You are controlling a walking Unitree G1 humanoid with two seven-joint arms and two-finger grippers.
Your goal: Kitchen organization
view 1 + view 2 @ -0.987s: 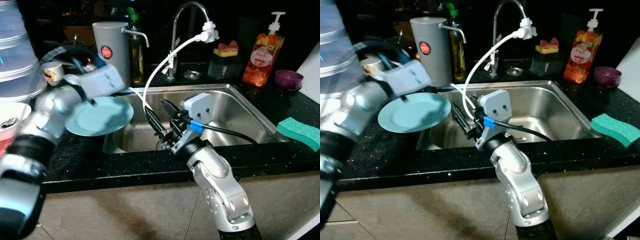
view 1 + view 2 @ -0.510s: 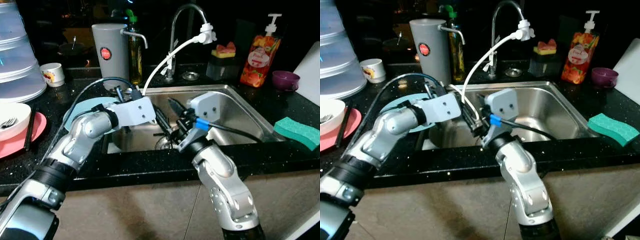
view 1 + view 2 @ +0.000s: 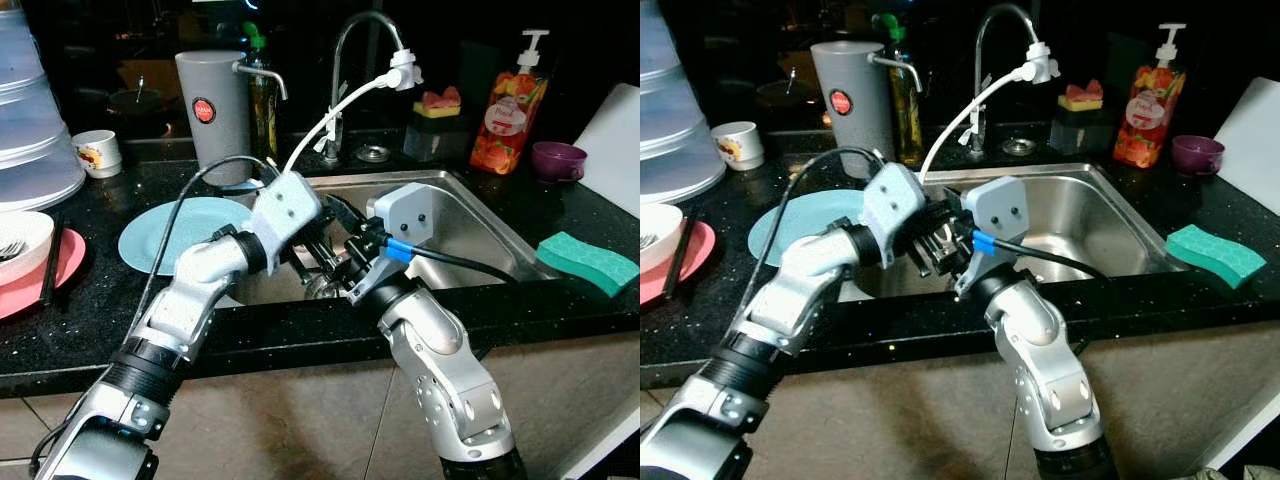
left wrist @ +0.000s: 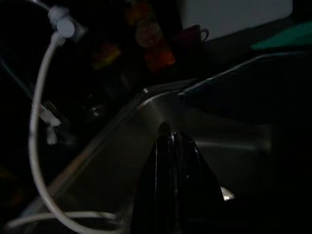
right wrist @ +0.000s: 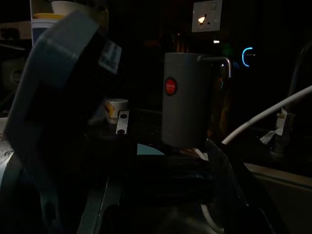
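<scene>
Plate [image 3: 175, 231], light blue and round, is seen lying flat on the black counter [image 3: 90, 310] beside the sink [image 3: 470, 225], behind and to the outer side of the left gripper [image 3: 318, 250] and apart from it. Nothing is held by the left gripper; in the left wrist view its black fingers [image 4: 168, 161] are pressed together, tips touching, and are pointed into the steel basin. The right gripper [image 3: 340, 222] is reached over the sink's front edge, very close to the left gripper, the two nearly meeting above the basin; whether its fingers are parted or closed cannot be told, as they are hidden in the dark and behind the left wrist housing. A white hose [image 3: 330, 115] is run from the faucet [image 3: 345, 60] down into the basin just behind both grippers. Beyond the plate a grey dispenser [image 3: 213, 105] is stood. Well to the right gripper's outer side a green sponge [image 3: 588, 262] is laid on the counter.
</scene>
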